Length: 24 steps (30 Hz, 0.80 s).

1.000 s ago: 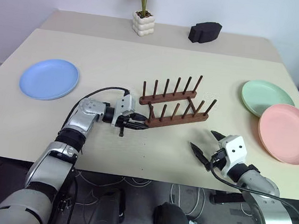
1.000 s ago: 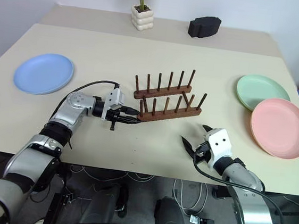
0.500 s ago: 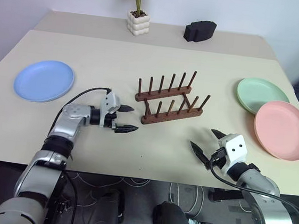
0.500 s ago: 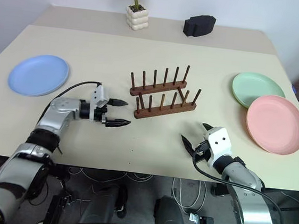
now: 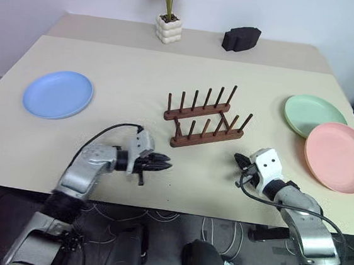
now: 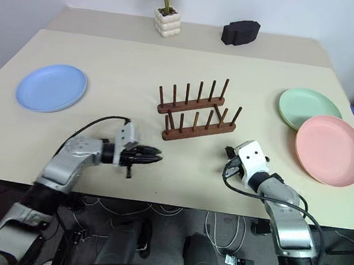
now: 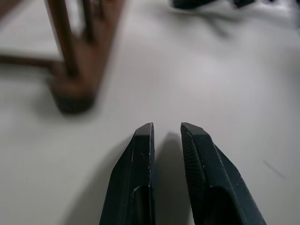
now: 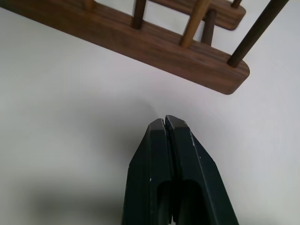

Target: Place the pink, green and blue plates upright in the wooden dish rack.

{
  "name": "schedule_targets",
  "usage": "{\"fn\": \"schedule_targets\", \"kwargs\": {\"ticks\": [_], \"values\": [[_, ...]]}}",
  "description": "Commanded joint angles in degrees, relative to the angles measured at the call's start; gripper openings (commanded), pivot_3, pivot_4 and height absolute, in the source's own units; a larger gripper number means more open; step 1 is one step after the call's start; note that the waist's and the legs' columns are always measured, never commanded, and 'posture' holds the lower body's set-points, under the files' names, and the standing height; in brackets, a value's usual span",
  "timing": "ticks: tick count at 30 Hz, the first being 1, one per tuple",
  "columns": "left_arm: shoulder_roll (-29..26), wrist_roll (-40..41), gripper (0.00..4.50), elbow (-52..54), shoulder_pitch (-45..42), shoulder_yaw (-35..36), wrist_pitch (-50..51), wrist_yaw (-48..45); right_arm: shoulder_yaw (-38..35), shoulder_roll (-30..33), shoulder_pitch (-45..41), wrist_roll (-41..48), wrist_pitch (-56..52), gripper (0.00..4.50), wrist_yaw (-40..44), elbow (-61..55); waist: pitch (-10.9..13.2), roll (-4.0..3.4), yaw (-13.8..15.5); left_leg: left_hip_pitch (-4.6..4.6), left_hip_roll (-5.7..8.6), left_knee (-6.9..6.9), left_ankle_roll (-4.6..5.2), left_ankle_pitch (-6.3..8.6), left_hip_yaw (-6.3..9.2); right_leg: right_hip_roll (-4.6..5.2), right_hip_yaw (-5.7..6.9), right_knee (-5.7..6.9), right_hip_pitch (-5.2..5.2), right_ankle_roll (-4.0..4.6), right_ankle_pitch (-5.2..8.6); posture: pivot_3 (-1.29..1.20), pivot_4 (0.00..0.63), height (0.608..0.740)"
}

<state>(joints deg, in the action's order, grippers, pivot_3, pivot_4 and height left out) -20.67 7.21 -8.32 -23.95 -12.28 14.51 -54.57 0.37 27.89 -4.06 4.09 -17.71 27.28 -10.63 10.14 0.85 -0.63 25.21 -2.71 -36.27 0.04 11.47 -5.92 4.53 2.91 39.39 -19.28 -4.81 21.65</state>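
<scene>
Left pincer (image 5: 164,165) nearly clenched, narrow gap, empty; right pincer (image 8: 165,123) clenched, empty. Wooden dish rack (image 5: 206,118) just beyond both, between them. Pink plate (image 5: 340,156), green plate (image 5: 314,116) far right of right pincer; blue plate (image 5: 58,93) far left. Advice: reopen, slide finger under rim, grip edge firmly.

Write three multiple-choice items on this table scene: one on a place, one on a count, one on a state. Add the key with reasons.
1. Where does the blue plate lie?
A. Left of the wooden dish rack
B. In the rack
C. Under the pink plate

2. How many plates stand in the rack?
A. Two
B. One
C. None

3. The right hand is:
A. Holding the green plate
B. Shut, empty
C. Wide open

Key: 1 A, it lies alone far left; 2 C, the pegs stand bare; 3 B, its fingers meet with nothing between.
</scene>
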Motion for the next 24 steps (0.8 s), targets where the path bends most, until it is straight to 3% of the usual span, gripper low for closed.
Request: {"fn": "schedule_targets", "kwargs": {"ticks": [1, 16, 24], "values": [[0.7, -2.7, 0.92, -3.7, -1.1, 0.8, -1.3, 5.8, 0.9, -0.9, -2.5, -2.5, 1.0, 0.01, -2.3, 1.8, 0.0, -0.02, -0.3, -0.02, 0.00, 0.01, -0.01, -0.01, -0.01, 0.00, 0.00, 0.01, -0.01, 0.00, 0.00, 0.00, 0.150, 0.732], [1.7, -3.6, 0.92, -15.9, -6.6, 2.0, -8.1, 12.8, 0.9, -5.3, -14.2, -6.0, 4.6, 0.01, -8.7, 19.5, -0.1, -0.03, -0.4, -0.35, -0.02, 0.09, -0.25, -0.15, -0.06, -0.01, 0.00, 0.05, 0.27, 0.03, -0.02, 0.00, 0.150, 0.732], [1.9, -3.5, 0.92, -18.1, -7.6, 2.1, -9.0, 14.1, 1.2, -5.5, -13.9, -6.0, 5.9, 0.01, -8.4, 19.7, -0.1, -0.04, -0.5, -0.45, -0.02, 0.12, -0.25, -0.15, -0.06, 0.00, -0.01, 0.04, 0.37, 0.03, -0.02, 0.00, 0.150, 0.732]]}}
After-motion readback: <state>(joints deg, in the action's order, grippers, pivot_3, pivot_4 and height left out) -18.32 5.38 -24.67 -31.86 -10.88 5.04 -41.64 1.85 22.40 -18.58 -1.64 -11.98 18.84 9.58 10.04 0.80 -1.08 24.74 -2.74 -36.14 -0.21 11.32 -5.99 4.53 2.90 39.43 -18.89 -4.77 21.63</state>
